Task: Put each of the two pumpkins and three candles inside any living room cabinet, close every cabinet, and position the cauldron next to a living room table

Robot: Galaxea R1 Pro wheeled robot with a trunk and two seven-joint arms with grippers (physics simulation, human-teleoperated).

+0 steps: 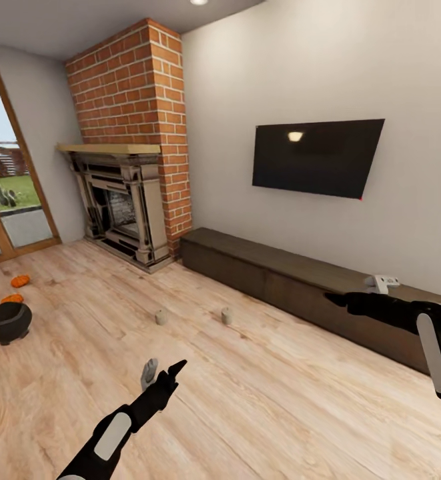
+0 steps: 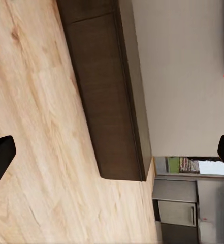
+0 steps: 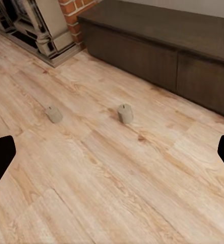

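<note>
Head view places two candles upright on the floor beyond your spread, empty left gripper [image 1: 169, 373].

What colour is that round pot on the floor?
Black. The cauldron shows best in the head view.

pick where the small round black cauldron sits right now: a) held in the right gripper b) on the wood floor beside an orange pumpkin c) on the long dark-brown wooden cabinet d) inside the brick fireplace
b: in the head view the small round black cauldron stands on the pale wood floor, with a small orange ribbed pumpkin right behind its rim, well away from the long dark-brown wooden cabinet.
</note>
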